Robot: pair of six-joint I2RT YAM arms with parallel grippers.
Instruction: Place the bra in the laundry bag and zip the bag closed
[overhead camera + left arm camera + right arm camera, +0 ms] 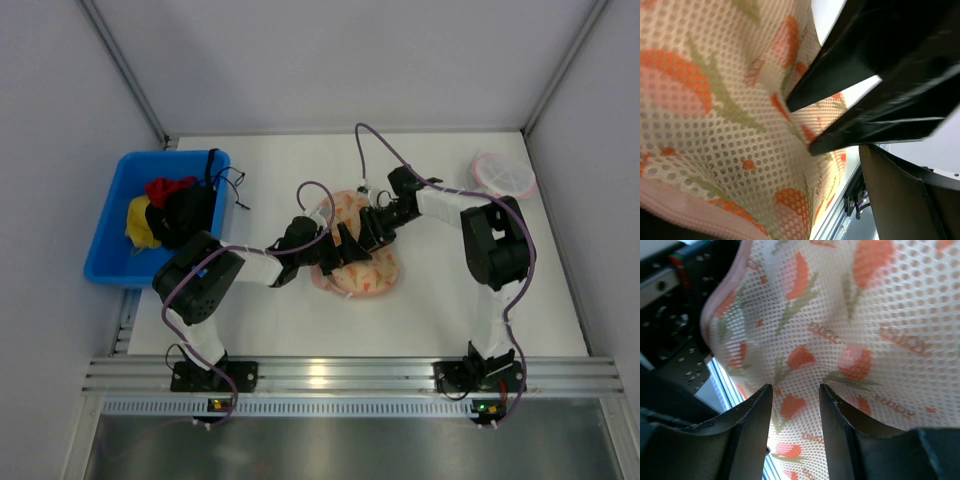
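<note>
My left fingers are spread wide on the laundry bag. My right fingers stand a little apart, with the bag's mesh at their tips.

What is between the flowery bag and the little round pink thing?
Only the right arm, its white forearm stretched over bare white table between the laundry bag and the round pink-rimmed item. The top view shows it.
</note>
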